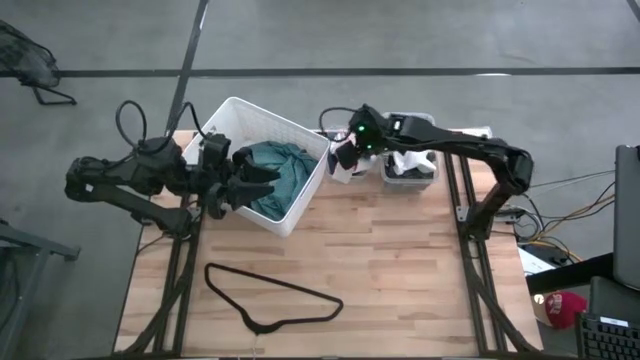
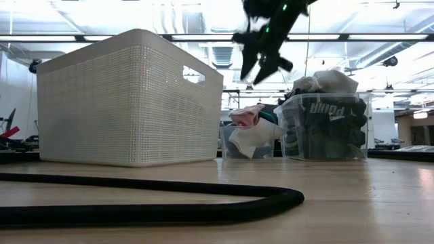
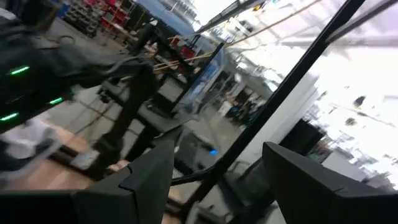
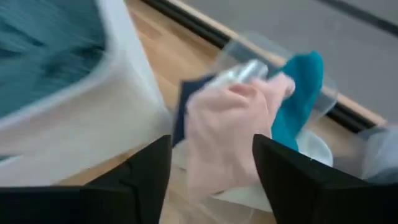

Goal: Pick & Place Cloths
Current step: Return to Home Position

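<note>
A large teal-green cloth point(image 1: 280, 175) lies bunched inside the white basket point(image 1: 235, 105). My left gripper point(image 1: 252, 180) hangs over the basket high above this cloth, open and empty; it also shows in the left wrist view point(image 3: 217, 180). My right gripper point(image 2: 256, 73) is open and empty in the air above a small clear container point(image 2: 234, 146). That container holds a pink cloth point(image 4: 230, 130), a small teal piece point(image 4: 301, 93) and white cloth. A larger clear bin point(image 2: 325, 129) beside it is heaped with black and white cloths.
A thin black wire hanger point(image 1: 270, 295) lies flat on the wooden table near its front edge and fills the low view's foreground point(image 2: 203, 203). The basket stands at the back left and the two clear containers at the back centre. Bare wood point(image 1: 400, 260) lies between them and the hanger.
</note>
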`<state>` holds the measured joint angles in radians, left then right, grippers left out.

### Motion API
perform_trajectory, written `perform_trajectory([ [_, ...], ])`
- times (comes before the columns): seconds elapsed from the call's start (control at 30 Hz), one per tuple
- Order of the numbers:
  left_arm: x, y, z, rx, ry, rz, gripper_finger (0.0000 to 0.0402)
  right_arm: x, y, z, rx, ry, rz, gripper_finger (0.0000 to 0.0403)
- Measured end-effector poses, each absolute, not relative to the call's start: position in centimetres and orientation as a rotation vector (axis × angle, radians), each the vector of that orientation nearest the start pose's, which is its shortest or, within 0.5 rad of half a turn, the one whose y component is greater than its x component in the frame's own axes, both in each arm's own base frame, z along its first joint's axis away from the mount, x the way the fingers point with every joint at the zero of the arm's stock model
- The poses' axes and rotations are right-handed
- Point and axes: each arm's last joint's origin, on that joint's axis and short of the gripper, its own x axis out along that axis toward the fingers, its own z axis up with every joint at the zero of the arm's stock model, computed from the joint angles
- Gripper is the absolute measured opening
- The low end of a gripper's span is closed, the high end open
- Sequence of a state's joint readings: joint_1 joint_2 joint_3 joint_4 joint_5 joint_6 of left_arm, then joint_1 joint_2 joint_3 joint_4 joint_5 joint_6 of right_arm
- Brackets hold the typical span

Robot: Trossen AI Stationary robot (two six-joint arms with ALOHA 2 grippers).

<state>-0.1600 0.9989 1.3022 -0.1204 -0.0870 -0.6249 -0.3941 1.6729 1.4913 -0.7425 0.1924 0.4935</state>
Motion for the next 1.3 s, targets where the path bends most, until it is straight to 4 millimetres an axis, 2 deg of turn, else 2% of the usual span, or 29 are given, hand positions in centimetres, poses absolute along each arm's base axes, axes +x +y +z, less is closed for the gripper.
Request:
perform_trajectory([
  [0.13, 18.7, -2.8, 46.8, -0.576, -0.108, -0.097, 0.0249, 32.2, -11.8, 33.0, 0.499, 0.693, -0.67, 0.0233],
  [0.23, 18.7, -3.4, 46.7, -0.515, -0.094, -0.128, 0.0227, 32.0, -9.1, 34.3, 0.464, 0.656, -0.589, 0.0216],
  [0.33, 18.7, -4.0, 46.2, -0.501, -0.069, -0.163, 0.0171, 31.7, -6.7, 35.4, 0.468, 0.602, -0.521, 0.0157],
  [0.43, 18.8, -4.4, 45.5, -0.494, -0.047, -0.174, 0.0079, 31.0, -5.0, 37.0, 0.487, 0.484, -0.454, 0.0053],
  [0.47, 18.8, -4.6, 45.3, -0.491, -0.04, -0.18, 0.0044, 30.7, -4.4, 37.6, 0.474, 0.441, -0.42, 0.0032],
  [0.53, 18.7, -4.9, 44.9, -0.491, -0.026, -0.191, 0.0015, 30.0, -3.3, 38.7, 0.444, 0.368, -0.32, 0.0023],
  [0.67, 17.5, -5.4, 45.3, -0.464, -0.05, -0.237, 0.0011, 27.9, -1.5, 40.2, 0.37, 0.301, -0.179, 0.0011],
  [0.9, 13.1, -5.6, 46.3, -0.462, -0.154, -0.343, 0.0011, 23.5, 0.2, 41.3, 0.377, 0.175, -0.1, 0.0008],
  [1.03, 11.8, -5.6, 45.0, -0.484, -0.136, -0.365, 0.0012, 21.3, 0.8, 41.2, 0.448, 0.132, -0.11, 0.0008],
  [1.17, 10.1, -5.5, 44.7, -0.5, -0.166, -0.413, 0.0012, 19.1, 1.4, 41.5, 0.431, 0.106, -0.058, 0.0008],
  [1.3, 8.7, -4.8, 43.6, -0.347, -0.088, -0.404, 0.0012, 16.9, 1.3, 42.4, 0.457, 0.055, -0.034, 0.0008],
])
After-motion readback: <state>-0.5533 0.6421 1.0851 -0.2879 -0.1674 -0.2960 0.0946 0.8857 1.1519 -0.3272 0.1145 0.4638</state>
